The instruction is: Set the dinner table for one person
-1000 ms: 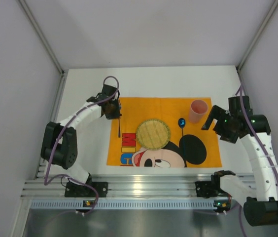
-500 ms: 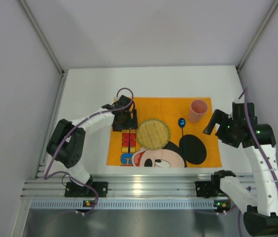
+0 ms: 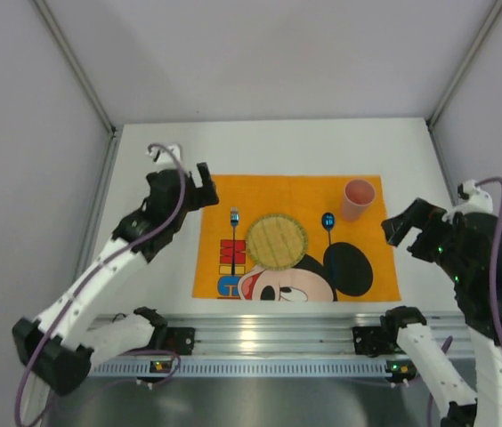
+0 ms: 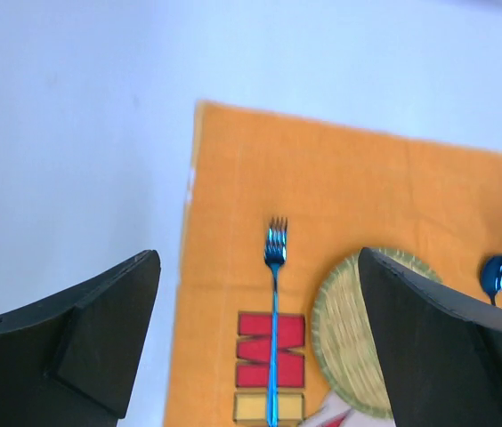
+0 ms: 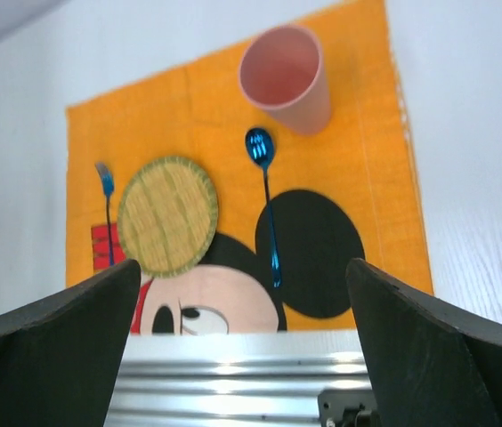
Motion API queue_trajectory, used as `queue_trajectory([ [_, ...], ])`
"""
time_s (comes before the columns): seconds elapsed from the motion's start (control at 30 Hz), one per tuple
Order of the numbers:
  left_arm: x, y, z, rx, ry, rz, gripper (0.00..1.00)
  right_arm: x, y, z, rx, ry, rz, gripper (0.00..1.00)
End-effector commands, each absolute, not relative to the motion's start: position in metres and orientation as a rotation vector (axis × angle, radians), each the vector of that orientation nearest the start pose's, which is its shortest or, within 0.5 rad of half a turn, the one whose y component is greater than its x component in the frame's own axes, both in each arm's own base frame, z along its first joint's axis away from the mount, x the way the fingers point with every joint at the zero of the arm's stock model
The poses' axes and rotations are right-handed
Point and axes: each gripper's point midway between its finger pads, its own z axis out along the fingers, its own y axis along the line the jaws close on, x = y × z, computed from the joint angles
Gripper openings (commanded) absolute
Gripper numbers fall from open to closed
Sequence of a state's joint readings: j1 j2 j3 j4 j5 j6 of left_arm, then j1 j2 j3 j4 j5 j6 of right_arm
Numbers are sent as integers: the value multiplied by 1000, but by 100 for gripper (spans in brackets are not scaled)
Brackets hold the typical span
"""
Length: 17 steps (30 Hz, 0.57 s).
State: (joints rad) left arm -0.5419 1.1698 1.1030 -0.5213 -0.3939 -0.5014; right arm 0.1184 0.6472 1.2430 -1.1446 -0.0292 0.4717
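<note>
On the white dinner table [image 3: 278, 147] lies an orange Mickey Mouse placemat [image 3: 295, 191]. On it, from left to right, rest a blue fork [image 3: 234, 233], a round woven mat [image 3: 276, 241], a blue spoon [image 3: 328, 222] and a pink cup [image 3: 358, 198]. My left gripper [image 3: 189, 182] hangs open above the placemat's left edge. In the left wrist view the fork [image 4: 274, 294] lies flat far below the empty left gripper [image 4: 257, 258]. My right gripper [image 3: 411, 229] is open and empty, raised off the placemat's right side. In the right wrist view the cup [image 5: 285, 78] and spoon [image 5: 264, 191] lie beyond the right gripper [image 5: 243, 263].
A ribbed aluminium rail [image 3: 260, 334] runs along the table's near edge, also seen in the right wrist view as the rail [image 5: 233, 374]. Grey walls enclose the table on the left, back and right. Bare white tabletop [image 4: 73, 133] shows left of the placemat.
My left gripper opened and let go of the fork, which now lies left of the woven mat; that arm then lifted back to the left. The right arm rose and drew back rightward.
</note>
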Motion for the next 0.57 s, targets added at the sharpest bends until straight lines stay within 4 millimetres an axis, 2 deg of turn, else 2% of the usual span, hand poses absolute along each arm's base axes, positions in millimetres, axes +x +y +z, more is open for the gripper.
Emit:
queue_trajectory([
  [0.0,308,-96,258,-164,1787,-130,97,164,16,293,485,1965,261,100],
  [0.03,300,-88,223,-143,1797,-98,96,163,12,260,619,2010,251,100],
  [0.07,297,-82,228,-138,1727,-95,95,155,-3,249,722,1971,194,100],
  [0.1,289,-71,236,-171,1662,-92,93,151,-6,237,753,1983,174,100],
  [0.13,284,-63,229,-178,1660,-62,93,149,-4,226,703,2017,160,100],
  [0.17,278,-54,209,-164,1708,3,94,148,6,232,647,1993,237,100],
  [0.23,271,-36,202,-200,1719,94,98,147,12,231,625,1960,293,100],
  [0.33,264,-18,181,-177,1748,232,98,143,20,249,527,1859,372,100],
  [0.4,264,-14,181,-188,1726,241,98,140,23,257,466,1823,385,100],
  [0.47,264,-14,169,-146,1743,256,99,142,21,256,470,1849,359,100],
  [0.5,270,-14,178,-169,1696,237,98,142,19,257,480,1851,349,100],
  [0.53,271,-12,170,-128,1704,268,98,142,17,262,485,1841,343,100],
])
